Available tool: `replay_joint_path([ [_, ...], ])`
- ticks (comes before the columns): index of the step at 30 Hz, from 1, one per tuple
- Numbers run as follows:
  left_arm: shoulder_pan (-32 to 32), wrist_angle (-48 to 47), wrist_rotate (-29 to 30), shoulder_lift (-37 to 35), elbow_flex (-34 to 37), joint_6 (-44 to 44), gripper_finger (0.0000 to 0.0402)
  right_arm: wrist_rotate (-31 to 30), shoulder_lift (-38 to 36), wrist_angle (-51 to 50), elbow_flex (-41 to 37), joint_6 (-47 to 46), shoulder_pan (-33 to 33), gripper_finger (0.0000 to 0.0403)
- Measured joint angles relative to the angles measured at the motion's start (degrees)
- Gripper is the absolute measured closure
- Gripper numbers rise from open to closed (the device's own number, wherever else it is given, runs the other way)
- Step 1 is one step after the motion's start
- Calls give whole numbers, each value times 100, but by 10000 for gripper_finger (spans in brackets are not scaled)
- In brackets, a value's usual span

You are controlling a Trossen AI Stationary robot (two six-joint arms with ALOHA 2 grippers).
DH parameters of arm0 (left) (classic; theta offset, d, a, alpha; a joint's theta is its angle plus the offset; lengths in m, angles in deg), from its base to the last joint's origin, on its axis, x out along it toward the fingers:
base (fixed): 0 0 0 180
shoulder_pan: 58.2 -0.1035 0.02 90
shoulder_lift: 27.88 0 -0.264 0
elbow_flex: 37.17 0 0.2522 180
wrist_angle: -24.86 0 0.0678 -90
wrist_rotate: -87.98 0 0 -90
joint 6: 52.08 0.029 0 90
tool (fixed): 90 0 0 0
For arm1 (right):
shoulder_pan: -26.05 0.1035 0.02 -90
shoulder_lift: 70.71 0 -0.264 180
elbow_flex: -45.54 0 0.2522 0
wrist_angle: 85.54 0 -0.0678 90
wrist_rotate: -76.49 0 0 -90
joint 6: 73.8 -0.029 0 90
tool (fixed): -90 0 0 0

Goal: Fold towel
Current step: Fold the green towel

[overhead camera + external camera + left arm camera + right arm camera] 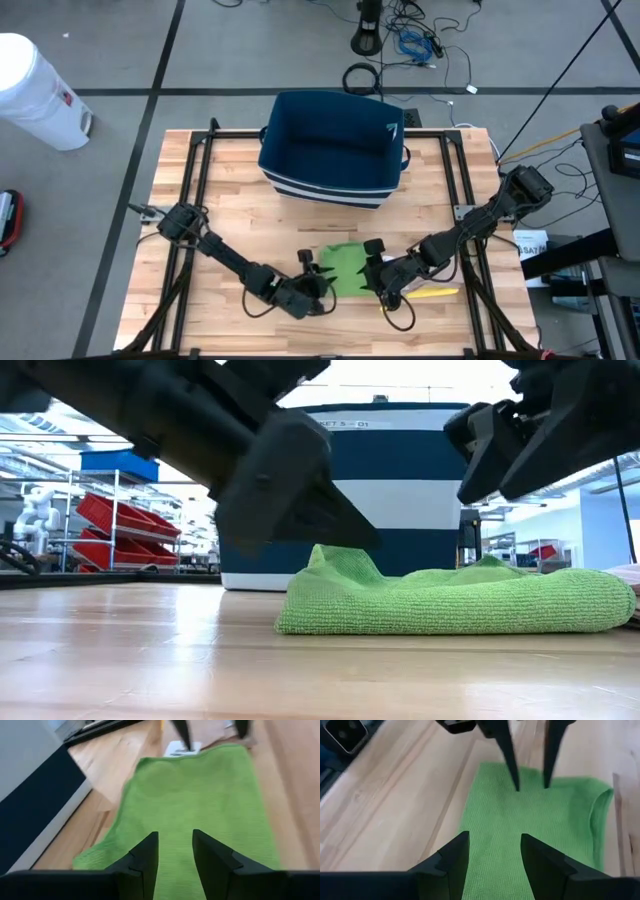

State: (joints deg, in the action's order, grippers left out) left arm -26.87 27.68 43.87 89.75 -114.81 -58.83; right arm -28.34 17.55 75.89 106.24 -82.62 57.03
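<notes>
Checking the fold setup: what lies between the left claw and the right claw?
The green towel lies between the left claw and the right claw, one at each end. The high view shows it; both wrist views confirm.

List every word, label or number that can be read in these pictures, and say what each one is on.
"...KET 5 - 01": small dark print on the white top band of the blue-and-white bin, low view; its start is hidden behind the left arm.
White mark inside the bin's corner, high view: too small to read.
White label on the table's right edge: print too small to read.
Green towel: no text.
</notes>
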Motion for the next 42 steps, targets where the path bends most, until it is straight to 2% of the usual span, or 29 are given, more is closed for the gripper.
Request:
replay_joint_path([
  [8,-349,-190,-35,0,-2,-87,275,24,743,9,0,-103,29,238],
  [14,-572,-1136,-734,0,-2,-672,275,51,1107,31,-2,-265,116,238],
  [18,-610,-1339,-808,0,-2,-909,275,130,1118,37,-2,-317,135,238],
  [28,-523,-816,-724,0,-2,-433,275,177,1049,17,-2,-265,140,238],
  [38,-244,-388,-476,-253,-2,479,275,179,537,0,0,-123,149,238],
  [40,-162,-359,-624,-303,-2,579,275,282,497,-50,0,-123,173,238],
  [42,-114,-359,-1043,-317,-2,584,275,461,498,-108,0,-129,201,238],
])
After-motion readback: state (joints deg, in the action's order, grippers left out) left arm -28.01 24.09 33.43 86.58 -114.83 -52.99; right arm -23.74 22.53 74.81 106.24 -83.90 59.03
